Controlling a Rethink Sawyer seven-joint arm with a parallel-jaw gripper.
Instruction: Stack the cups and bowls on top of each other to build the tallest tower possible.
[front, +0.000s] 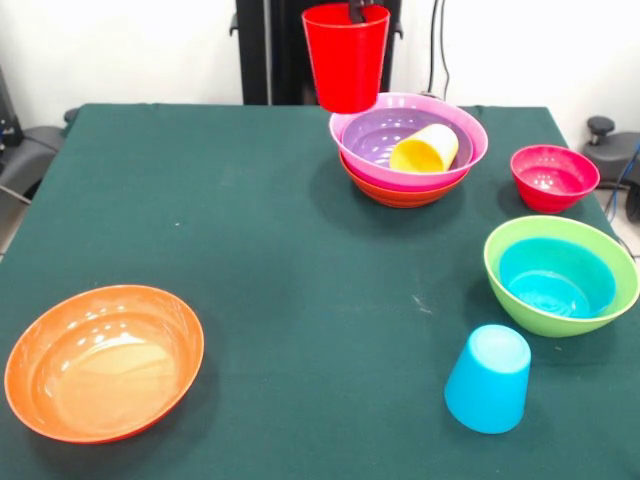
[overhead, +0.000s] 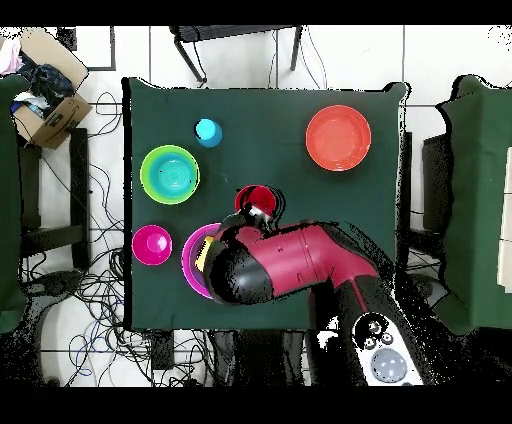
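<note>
**Q:** Gripping what, and where is the gripper (front: 357, 10)?

**A:** It shows only at the top edge of the front view, its black tips pinched on the rim of the red cup (front: 346, 58). The cup hangs upright, mouth up, lifted clear of the green table (front: 230, 220). In the overhead view the red and black arm (overhead: 285, 265) covers much of what lies below it, and the cup's open mouth shows just past the arm's end.

**Q:** What lies nearest the held cup?

**A:** The tower (front: 408, 150), just below the cup and slightly to one side, near the table's far edge. It is an orange bowl at the bottom, a magenta bowl (front: 470, 150) in that, and a purple bowl (front: 375, 135) inside. A yellow cup (front: 425, 150) lies tipped on its side in the purple bowl, mouth toward the bowl's middle.

**Q:** So what does the next move turn on?

**A:** Probably that sideways yellow cup. The red cup's long axis is vertical and the yellow one's is nearly level, so the two cannot nest as they lie.

**Q:** And farther out?

**A:** A small crimson bowl (front: 553, 177) sits beside the tower. Toward the near edge are a lime green bowl (front: 505, 250) holding a blue bowl (front: 556, 278), a light blue cup (front: 488, 379) standing mouth down, and, well apart at the opposite near corner, a second orange bowl (front: 104, 361).
</note>
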